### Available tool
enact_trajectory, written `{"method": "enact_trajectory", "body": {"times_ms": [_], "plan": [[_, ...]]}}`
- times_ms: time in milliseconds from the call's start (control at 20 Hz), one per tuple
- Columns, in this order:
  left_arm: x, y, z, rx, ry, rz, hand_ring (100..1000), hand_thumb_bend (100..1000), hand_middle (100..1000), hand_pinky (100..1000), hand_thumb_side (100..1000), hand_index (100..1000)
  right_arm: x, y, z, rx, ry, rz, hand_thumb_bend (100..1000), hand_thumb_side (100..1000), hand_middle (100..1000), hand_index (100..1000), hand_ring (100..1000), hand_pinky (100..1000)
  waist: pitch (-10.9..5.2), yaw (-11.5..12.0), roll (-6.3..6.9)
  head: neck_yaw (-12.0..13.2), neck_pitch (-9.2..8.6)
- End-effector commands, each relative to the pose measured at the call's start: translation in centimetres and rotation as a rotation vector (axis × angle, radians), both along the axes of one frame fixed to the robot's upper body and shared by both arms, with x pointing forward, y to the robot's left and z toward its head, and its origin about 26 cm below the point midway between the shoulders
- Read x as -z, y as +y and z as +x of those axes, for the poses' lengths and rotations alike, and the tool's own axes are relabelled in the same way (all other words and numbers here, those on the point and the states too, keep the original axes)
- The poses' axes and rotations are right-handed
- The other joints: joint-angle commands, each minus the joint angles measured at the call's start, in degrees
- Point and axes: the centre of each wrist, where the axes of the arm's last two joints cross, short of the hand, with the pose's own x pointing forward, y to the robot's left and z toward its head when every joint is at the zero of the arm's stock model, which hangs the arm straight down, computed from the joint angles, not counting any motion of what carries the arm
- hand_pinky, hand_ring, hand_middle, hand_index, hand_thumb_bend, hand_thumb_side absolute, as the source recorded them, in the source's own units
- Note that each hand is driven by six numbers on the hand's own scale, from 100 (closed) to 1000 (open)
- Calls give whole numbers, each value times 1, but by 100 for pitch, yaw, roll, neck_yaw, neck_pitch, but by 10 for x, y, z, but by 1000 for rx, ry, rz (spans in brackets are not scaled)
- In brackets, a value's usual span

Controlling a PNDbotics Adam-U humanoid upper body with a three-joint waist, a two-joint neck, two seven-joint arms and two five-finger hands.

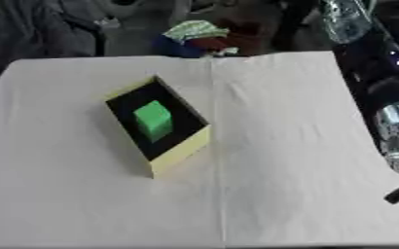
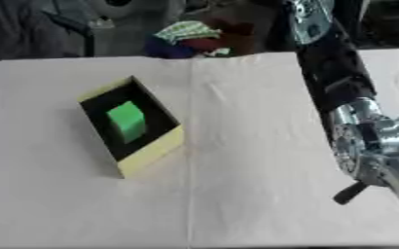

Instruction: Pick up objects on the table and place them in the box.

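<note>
I see the green block (image 1: 154,120) already lying in the yellow box (image 1: 182,151); it looks light, rigid, best pinched across its flat sides, and I cannot tell my right hand's state.

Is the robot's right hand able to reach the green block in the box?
Probably yes. The box is open on top, the green block lies uncovered inside, and only bare table lies between it and the right hand.
</note>
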Motion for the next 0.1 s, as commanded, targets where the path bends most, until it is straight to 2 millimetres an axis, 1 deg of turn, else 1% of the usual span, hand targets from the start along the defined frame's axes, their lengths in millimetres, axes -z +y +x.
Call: {"method": "enact_trajectory", "body": {"times_ms": [50, 100], "plan": [[-6, 4, -1, -14, -21, 8, 653, 670, 732, 647, 573, 807, -13, -22, -7, 88, -51, 75, 101, 607, 972, 906, 1000, 755, -84, -4, -2, 32, -51], [-6, 4, -1, -15, -21, 7, 653, 668, 732, 647, 573, 807, -9, -26, -8, 106, -53, 97, 100, 609, 972, 906, 1000, 755, -84, -3, -4, 38, -53]]}}
